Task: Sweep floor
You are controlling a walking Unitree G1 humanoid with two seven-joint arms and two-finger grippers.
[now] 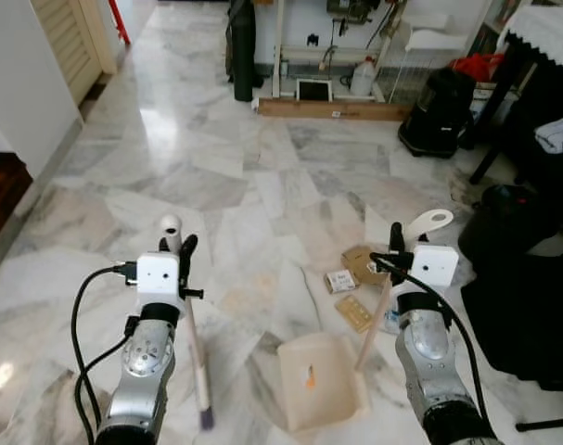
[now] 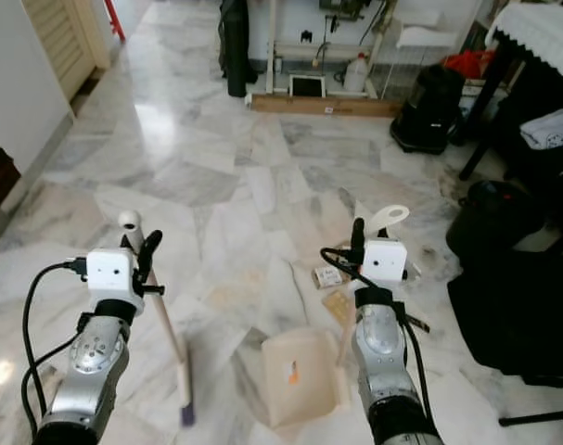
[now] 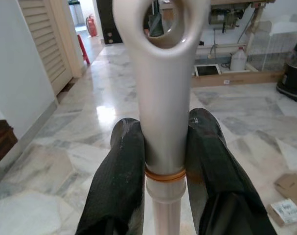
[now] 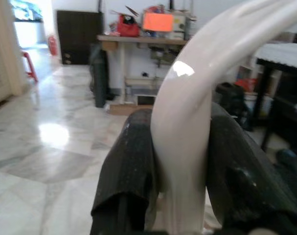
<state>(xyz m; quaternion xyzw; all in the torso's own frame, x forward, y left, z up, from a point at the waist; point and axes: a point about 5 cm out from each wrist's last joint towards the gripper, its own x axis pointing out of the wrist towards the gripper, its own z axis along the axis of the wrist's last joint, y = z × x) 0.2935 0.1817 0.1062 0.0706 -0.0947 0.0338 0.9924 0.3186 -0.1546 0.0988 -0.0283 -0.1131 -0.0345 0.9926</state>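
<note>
Held high, both arms reach fwd over the marble floor point(image 1: 262, 176), elbows bent, wrists level. Left gripper point(image 1: 175, 248) sits left of centre, fingers pointing up and away, pinched tight on the broom handle point(image 1: 194, 334) just below its ring-shaped top; the left wrist view shows both black fingers point(image 3: 121, 181) pressed against the pale shaft, an orange band below the fingertips. Handle slants down and slightly to the right to the broom head point(image 1: 206, 419), a small purple strip touching the floor near the left forearm. Next, centre: the cream dustpan point(image 1: 318, 382) lies flat on the floor between the two arms, an orange scrap point(image 1: 310, 375) inside it. Just beyond it lie bits of rubbish: a small white label card point(image 1: 339, 280) w/ print too small to read, a brown cardboard piece point(image 1: 362, 261), and a tan strip point(image 1: 354, 312). Right gripper point(image 1: 395, 247) is clamped on the dustpan's long handle point(image 1: 374, 324), which rises tilted from the pan's right edge to a curved looped top point(image 1: 429, 222); the right wrist view shows the fingers point(image 4: 131, 171) squeezing the white curve from both sides. Far right: dark bags point(image 1: 513, 222) and black furniture, no legible writing.
</note>
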